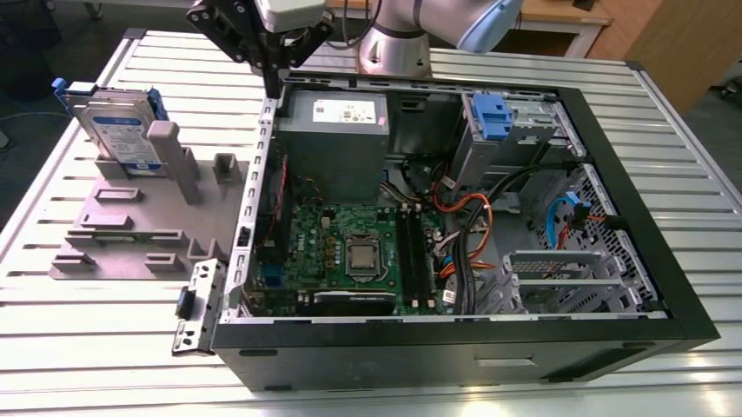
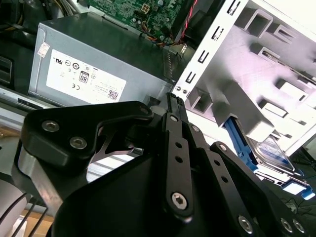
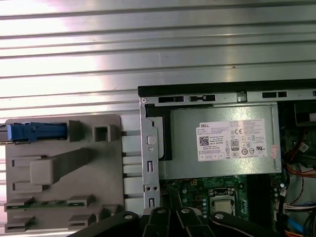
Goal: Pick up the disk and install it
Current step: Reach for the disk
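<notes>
The disk [image 1: 121, 130] is a silver drive with a white-and-blue label and blue rails. It stands on edge in a slot at the far corner of the grey fixture [image 1: 128, 217], on the exterior view's left. In the second wrist view its blue rail [image 3: 37, 132] and label [image 2: 270, 150] show. My gripper [image 1: 274, 89] hangs to the right of the disk, over the case wall beside the power supply [image 1: 336, 130]. Its black fingers [image 2: 174, 101] are shut together with nothing between them.
The open computer case [image 1: 464, 326] lies on the slatted metal table [image 1: 69, 347], with the motherboard [image 1: 347, 252], cables and a drive cage with a blue clip [image 1: 493, 117] inside. The fixture has several upright posts [image 1: 168, 156]. The arm's base [image 1: 394, 48] stands behind the case.
</notes>
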Robot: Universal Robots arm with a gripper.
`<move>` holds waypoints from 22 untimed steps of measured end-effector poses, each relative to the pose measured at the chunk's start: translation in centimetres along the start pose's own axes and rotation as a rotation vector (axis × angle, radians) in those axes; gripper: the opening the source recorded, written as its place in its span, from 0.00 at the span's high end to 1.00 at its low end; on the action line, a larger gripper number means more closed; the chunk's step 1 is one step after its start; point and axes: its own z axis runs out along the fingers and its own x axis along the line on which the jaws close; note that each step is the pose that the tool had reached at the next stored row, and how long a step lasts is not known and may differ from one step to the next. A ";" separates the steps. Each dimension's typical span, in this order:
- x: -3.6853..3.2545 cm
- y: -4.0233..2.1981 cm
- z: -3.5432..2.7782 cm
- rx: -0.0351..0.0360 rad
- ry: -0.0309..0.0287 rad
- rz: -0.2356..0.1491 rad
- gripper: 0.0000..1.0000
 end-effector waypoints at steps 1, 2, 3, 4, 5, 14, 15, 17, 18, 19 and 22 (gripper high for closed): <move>0.02 0.00 0.01 0.0000 0.0003 0.000 0.89; 0.04 -0.01 0.03 0.0001 0.0007 0.000 0.89; 0.06 -0.01 0.04 0.0001 0.0010 0.000 0.89; 0.08 -0.01 0.05 0.0001 0.0013 0.000 0.89; 0.10 -0.01 0.07 0.0001 0.0017 0.000 0.89; 0.24 -0.03 0.18 0.0004 0.0050 0.000 0.89; 0.25 -0.03 0.19 0.0004 0.0054 0.000 0.89; 0.35 -0.04 0.28 0.0006 0.0086 0.000 0.89; 0.45 -0.05 0.36 0.0008 0.0116 0.000 0.89; 0.47 -0.05 0.37 0.0009 0.0119 0.000 0.89; 0.51 -0.06 0.41 0.0010 0.0129 0.001 0.89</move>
